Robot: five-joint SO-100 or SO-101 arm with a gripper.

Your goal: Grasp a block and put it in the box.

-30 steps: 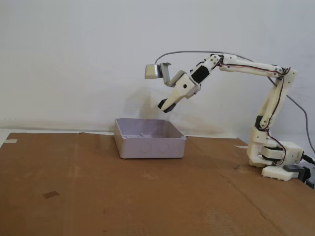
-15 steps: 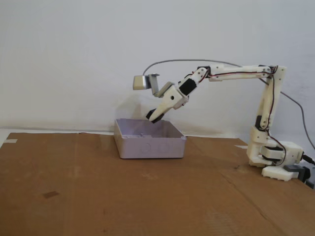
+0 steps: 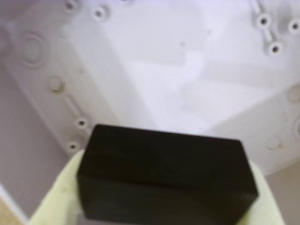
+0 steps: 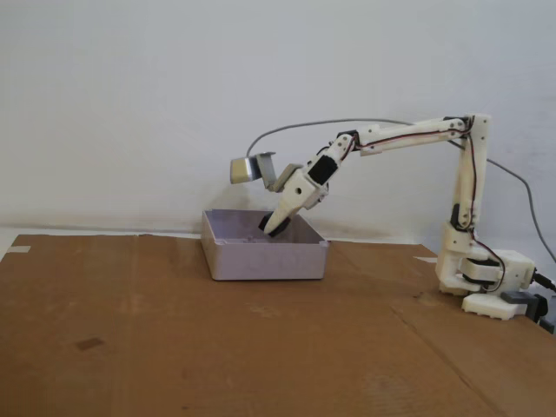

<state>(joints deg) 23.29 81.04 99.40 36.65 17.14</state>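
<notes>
A black block fills the lower part of the wrist view, held between my pale yellow fingers. Behind it lies the white inside of the box. In the fixed view my gripper reaches down over the open top of the grey-white box, with the dark block at its tip, down below the box's rim. The gripper is shut on the block.
The box stands on a brown cardboard sheet covering the table. The arm's base stands at the right. A white wall rises behind. A small dark mark lies on the cardboard at front left.
</notes>
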